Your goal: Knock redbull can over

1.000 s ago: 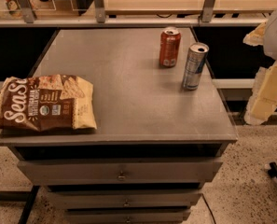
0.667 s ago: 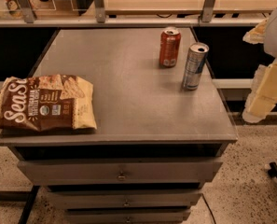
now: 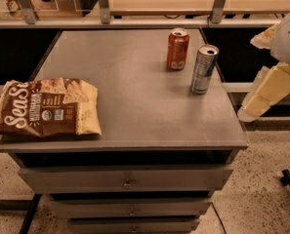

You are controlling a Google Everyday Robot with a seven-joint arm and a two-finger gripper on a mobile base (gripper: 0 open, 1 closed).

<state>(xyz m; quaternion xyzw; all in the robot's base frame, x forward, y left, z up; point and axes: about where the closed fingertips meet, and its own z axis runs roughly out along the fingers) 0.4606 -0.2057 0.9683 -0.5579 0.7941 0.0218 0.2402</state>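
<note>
Cream arm; jaws seemingly far right.

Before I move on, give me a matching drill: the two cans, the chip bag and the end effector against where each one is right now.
Things:
1. redbull can
2. orange-red soda can
3. chip bag
4. end effector

Places:
A. lying flat at the left edge of the tabletop
B. off the tabletop, beyond its right edge
C. upright near the right edge, nearer the camera than the other can
D. upright toward the back, left of the other can

Pairs: 1-C, 2-D, 3-A, 4-B
</note>
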